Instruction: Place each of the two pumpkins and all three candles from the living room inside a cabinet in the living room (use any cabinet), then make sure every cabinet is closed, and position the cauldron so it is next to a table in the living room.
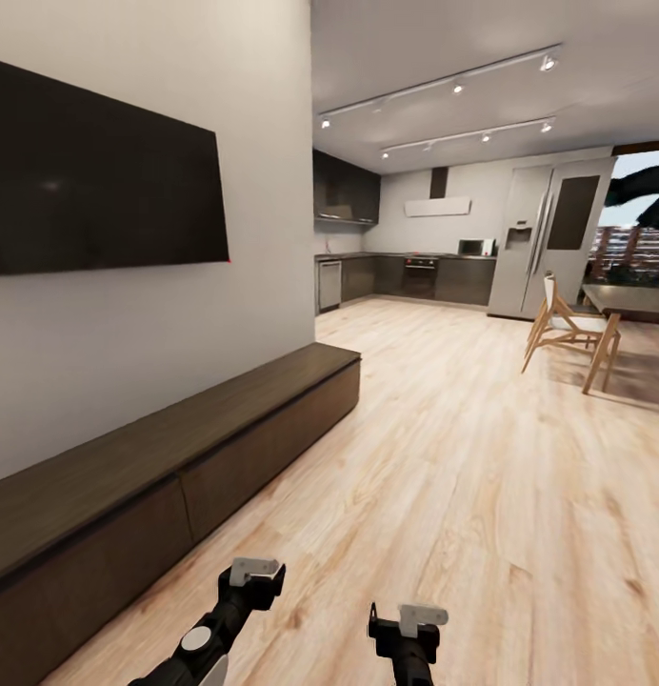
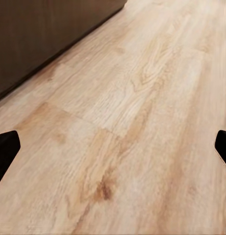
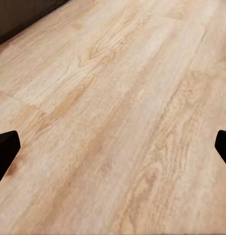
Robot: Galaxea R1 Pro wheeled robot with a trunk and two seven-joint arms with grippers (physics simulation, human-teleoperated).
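Wood floor (image 1: pixel 482 476): cabinet (image 1: pixel 177 467) ran lengthwise beside left gripper (image 2: pixel 113 147); right gripper (image 3: pixel 113 147) farther; both jaws spread wide, empty

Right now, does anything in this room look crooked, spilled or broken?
Nothing stands out. The long dark brown wooden cabinet under the black TV screen sits flush with the wall, its fronts shut. The pale wooden floor shows no spill. By the dark dining table, the light wooden chair stands upright.

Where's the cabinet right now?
In the head view the cabinet runs along the left wall under the TV, beside the left gripper; its drawer fronts look closed.
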